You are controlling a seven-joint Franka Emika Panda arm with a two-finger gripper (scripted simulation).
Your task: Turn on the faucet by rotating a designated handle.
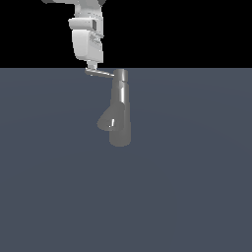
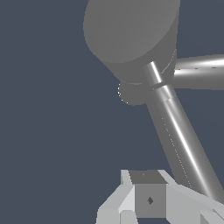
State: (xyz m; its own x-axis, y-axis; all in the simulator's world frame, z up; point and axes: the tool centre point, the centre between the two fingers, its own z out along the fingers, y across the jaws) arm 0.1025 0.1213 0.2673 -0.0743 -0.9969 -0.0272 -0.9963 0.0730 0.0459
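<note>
The white robot gripper (image 2: 151, 199) is hanging down from the frame's top, its grip unreadable, meeting the far tip of the thin grey metal handle (image 1: 101, 73), which is running sideways toward the shiny grey upright faucet (image 1: 119, 110) at centre.

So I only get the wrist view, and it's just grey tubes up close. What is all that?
Observer: It's one shiny grey metal faucet, standing upright on a flat grey floor.
Operator: And the long thin rod?
Observer: That's the thin grey metal handle. It sticks out from the faucet's top toward the exterior view's left.
Operator: Where are the robot's fingers?
Observer: The white fingers hang from above at the handle's free end. I cannot tell whether they grip it.
</note>
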